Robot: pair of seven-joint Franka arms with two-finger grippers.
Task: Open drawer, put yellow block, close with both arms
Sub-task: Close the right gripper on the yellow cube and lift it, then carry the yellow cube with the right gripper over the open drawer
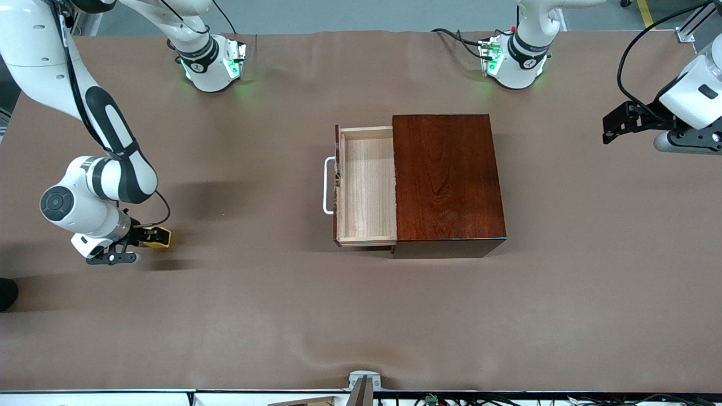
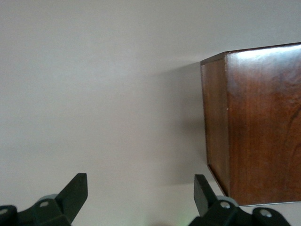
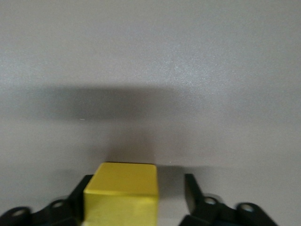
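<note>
The drawer (image 1: 366,189) stands pulled out of the mahogany box (image 1: 448,177), toward the right arm's end; its pale tray is empty and its white handle (image 1: 328,186) faces that end. The yellow block (image 1: 160,238) lies on the table near the right arm's end. My right gripper (image 1: 151,235) is low around it and open. In the right wrist view the block (image 3: 123,188) sits between the fingers, against one finger (image 3: 77,197), with a gap to the other. My left gripper (image 1: 609,131) waits open and empty over the table at the left arm's end; its wrist view shows it (image 2: 141,183) facing the box (image 2: 254,127).
The brown table cover (image 1: 361,316) lies flat around the box. The two arm bases (image 1: 214,65) (image 1: 513,62) stand along the table's edge farthest from the front camera. A small metal bracket (image 1: 364,386) sits at the nearest edge.
</note>
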